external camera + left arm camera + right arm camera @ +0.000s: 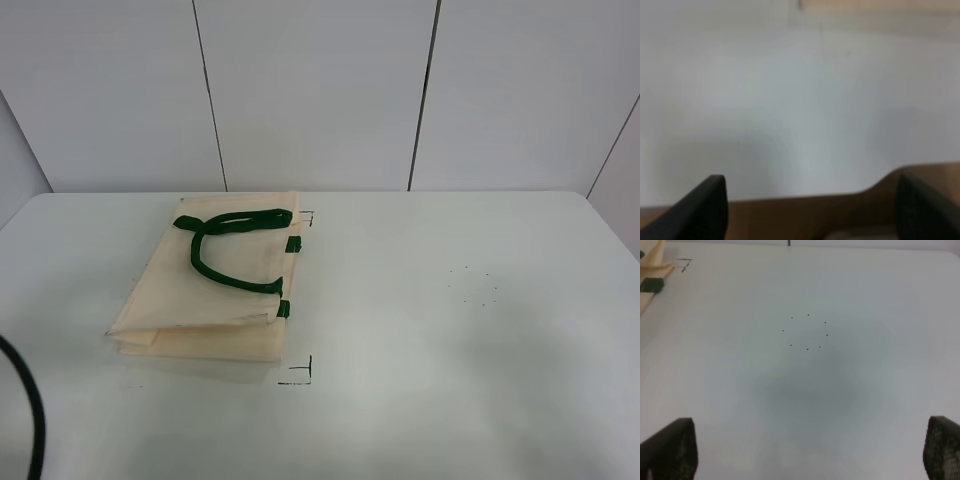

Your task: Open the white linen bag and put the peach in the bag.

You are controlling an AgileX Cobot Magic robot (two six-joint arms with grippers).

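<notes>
Both hands, left [810, 210] and right [810, 450], spread wide; only overhead shows the whole white linen bag [215, 290].

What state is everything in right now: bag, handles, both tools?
white linen bag: lying flat on the table, folded, closed.
green strap handles: lying slack on top of the bag.
left tool: open, empty, over bare table.
right tool: open, empty, above the ring of dots.
peach: not in view.

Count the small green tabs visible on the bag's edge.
2. On the white linen bag, one green tab sits at the right edge near the far corner, another lower on that edge near the handle's end. Others may be hidden underneath.
</notes>
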